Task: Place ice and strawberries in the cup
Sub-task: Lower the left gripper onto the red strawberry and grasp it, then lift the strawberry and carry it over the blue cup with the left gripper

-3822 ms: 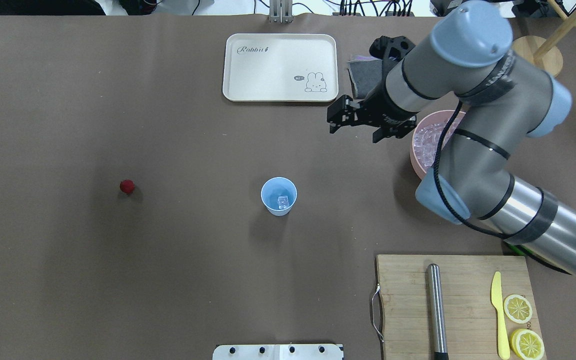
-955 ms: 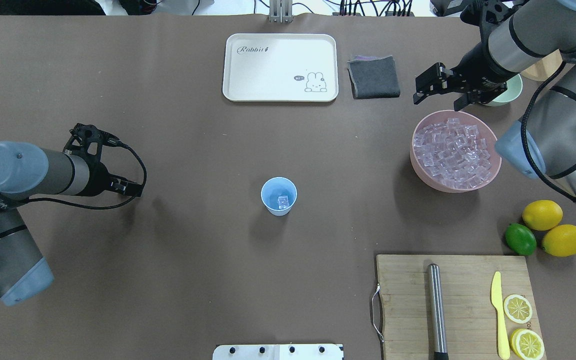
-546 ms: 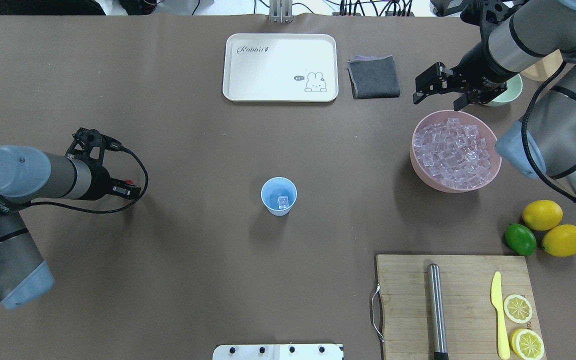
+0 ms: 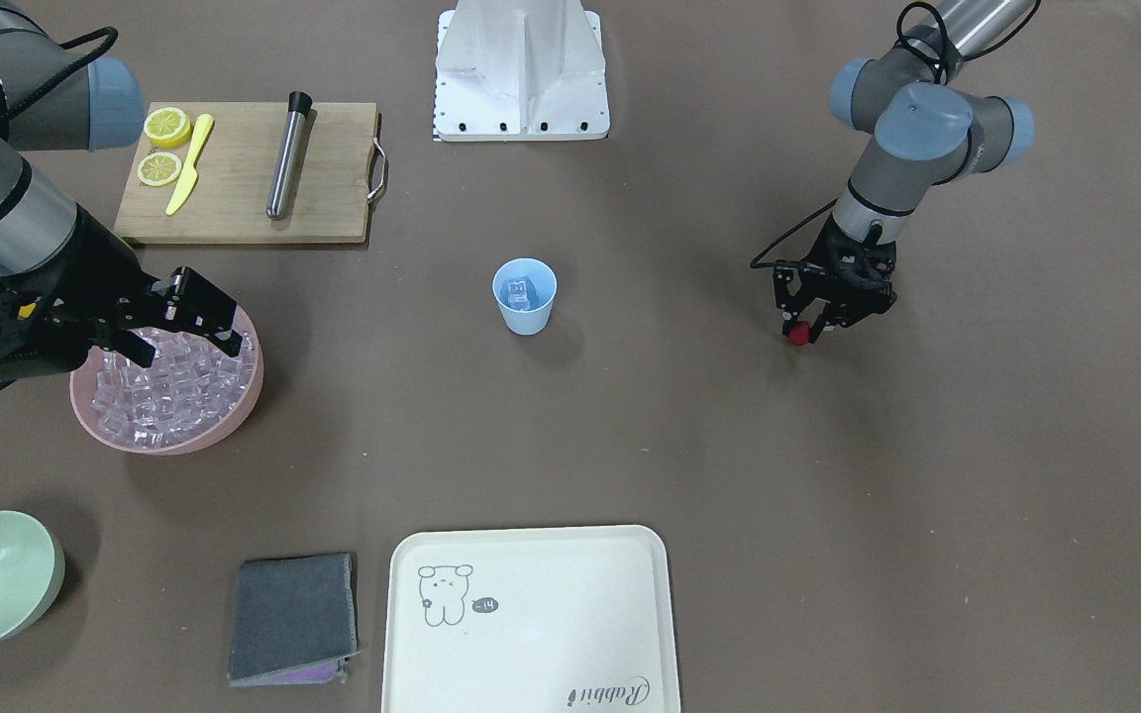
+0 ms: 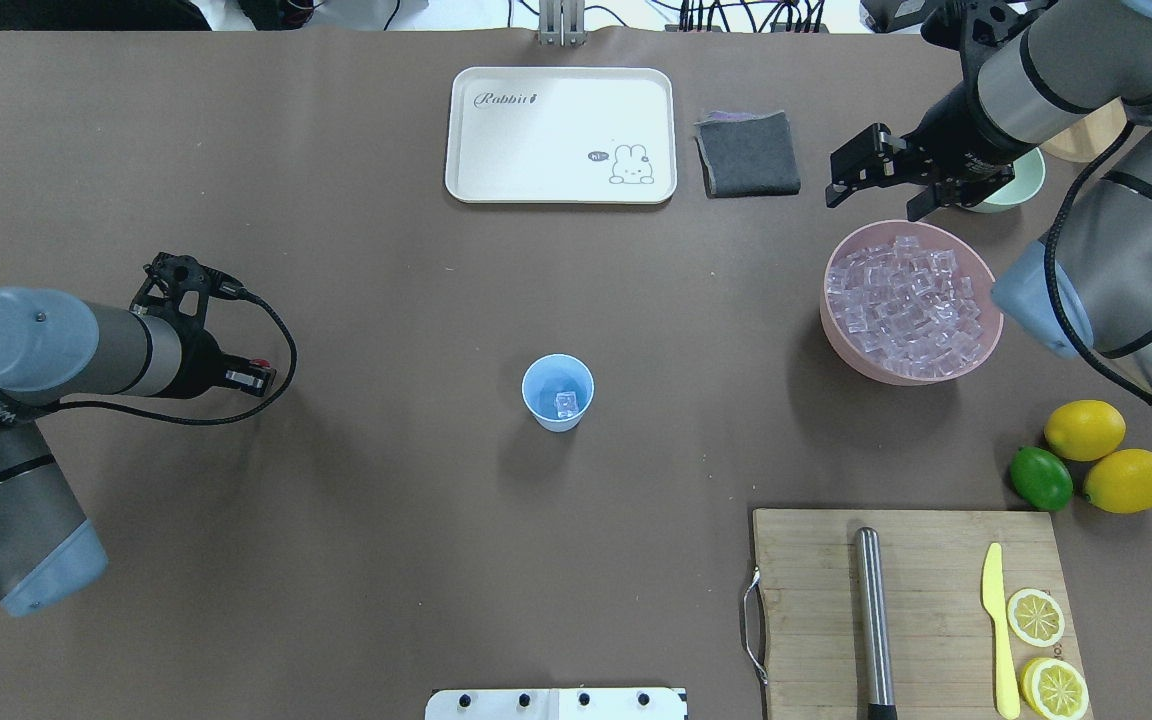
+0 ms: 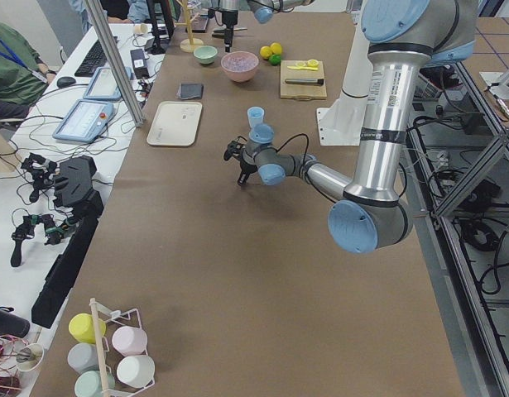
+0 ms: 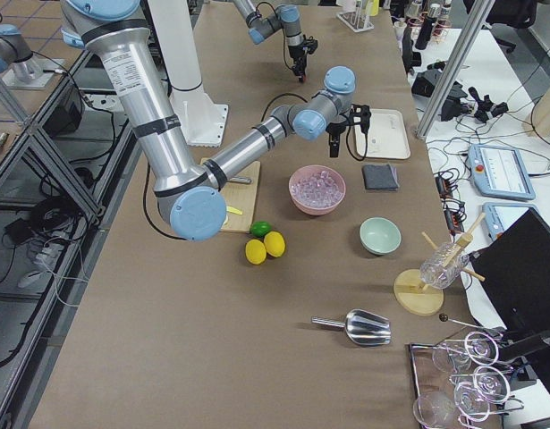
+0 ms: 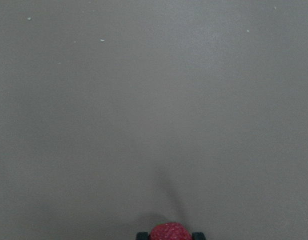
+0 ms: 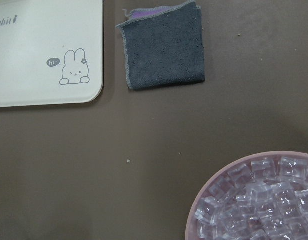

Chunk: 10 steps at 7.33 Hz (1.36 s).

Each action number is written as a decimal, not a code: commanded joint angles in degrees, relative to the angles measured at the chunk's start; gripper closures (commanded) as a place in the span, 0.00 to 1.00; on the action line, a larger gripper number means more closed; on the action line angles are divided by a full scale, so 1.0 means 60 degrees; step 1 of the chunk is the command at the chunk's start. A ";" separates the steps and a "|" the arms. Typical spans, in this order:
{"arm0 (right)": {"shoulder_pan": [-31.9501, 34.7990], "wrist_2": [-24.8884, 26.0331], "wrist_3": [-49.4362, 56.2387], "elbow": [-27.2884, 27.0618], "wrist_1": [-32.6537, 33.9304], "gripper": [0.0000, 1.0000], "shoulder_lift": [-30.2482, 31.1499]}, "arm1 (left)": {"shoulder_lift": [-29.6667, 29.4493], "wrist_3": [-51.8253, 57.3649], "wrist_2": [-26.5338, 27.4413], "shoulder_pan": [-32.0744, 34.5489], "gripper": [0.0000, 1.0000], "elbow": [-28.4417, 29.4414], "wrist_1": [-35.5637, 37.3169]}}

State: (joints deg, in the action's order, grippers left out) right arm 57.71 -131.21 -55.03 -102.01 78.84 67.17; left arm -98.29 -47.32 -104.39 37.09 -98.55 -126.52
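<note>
The dark red strawberry [image 5: 259,365] is pinched between the tips of my left gripper [image 5: 254,374], which is shut on it low over the table, left of the cup. It fills the bottom edge of the left wrist view as strawberry [image 8: 170,232]. The light blue cup [image 5: 557,392] stands upright mid-table with one ice cube [image 5: 566,404] inside. More ice [image 5: 901,310] fills the pink bowl [image 5: 829,300]. My right gripper [image 5: 881,195] hangs open and empty above the bowl's far rim. Seen from the front, the left gripper [image 4: 800,333] is right of the cup [image 4: 524,295].
A cream tray [image 5: 561,135] and grey cloth [image 5: 748,153] lie at the far side. A pale green bowl [image 5: 1021,185] sits behind the right wrist. Two lemons [image 5: 1084,430] and a lime [image 5: 1041,478] lie by the cutting board [image 5: 911,610], which carries a metal rod, knife and lemon slices.
The left arm came in and shut on the strawberry that lay alone on the table. The right gripper drew back from near the tray to the pink bowl's far rim.
</note>
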 commanded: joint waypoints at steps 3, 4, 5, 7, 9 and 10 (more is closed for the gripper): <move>0.0005 -0.0149 -0.0101 -0.0064 -0.0015 0.00 0.0084 | -0.0199 -0.0168 -0.1583 0.1186 1.00 -0.1047 0.0168; 0.0005 -0.0149 -0.0101 -0.0050 -0.0015 0.00 0.0084 | -0.0810 -0.0953 -0.1774 0.1187 1.00 -0.1108 0.0603; 0.0005 -0.0149 -0.0087 -0.0035 -0.0015 0.00 0.0099 | -0.1512 -0.1570 -0.1776 0.1143 1.00 -0.1152 0.1115; 0.0005 -0.0149 -0.0101 -0.0049 -0.0015 0.00 0.0143 | -0.2687 -0.1913 -0.1703 0.0896 1.00 -0.1167 0.2141; 0.0005 -0.0149 -0.0116 -0.0064 -0.0029 0.00 0.0128 | -0.3245 -0.2684 -0.1078 0.0005 1.00 -0.1109 0.2175; 0.0005 -0.0134 -0.0102 -0.0064 -0.0029 0.00 0.0143 | -0.3640 -0.3081 -0.0377 -0.0841 1.00 -0.1065 0.2204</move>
State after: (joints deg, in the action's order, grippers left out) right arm 57.74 -132.08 -55.67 -102.38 78.68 67.98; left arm -117.35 -62.72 -111.02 37.25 -105.16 -113.62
